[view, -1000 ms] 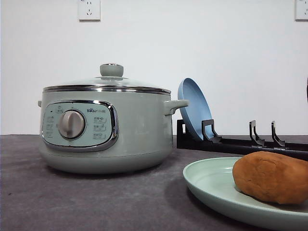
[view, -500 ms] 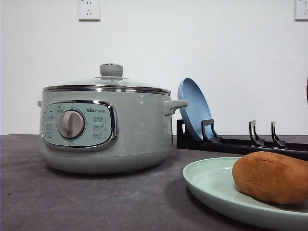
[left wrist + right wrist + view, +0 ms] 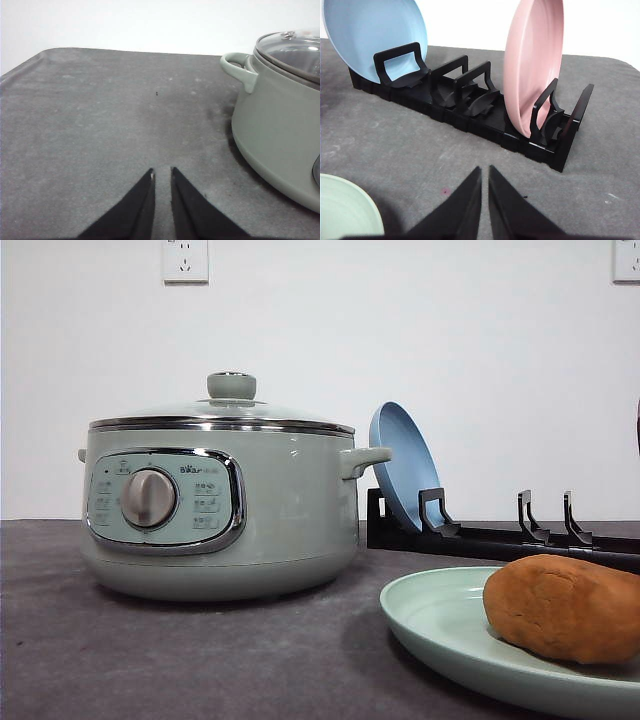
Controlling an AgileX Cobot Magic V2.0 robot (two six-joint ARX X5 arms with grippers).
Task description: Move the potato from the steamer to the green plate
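**Potato already lying on the green plate, both pincers idling empty**

The potato is resting on the green plate, which is sitting on the grey desk near the steamer. The steamer's glass lid is sitting closed on the rim.

The left pincer is hovering over bare desk beside the steamer, its tips nearly clenched with only a sliver of gap and nothing between them. The right pincer is pointing at the black dish rack, which is holding a blue plate and a pink plate; it too is nearly clenched and empty.

By my reading the transfer is looking finished. The next move is probably calling only for both arms to be keeping clear.
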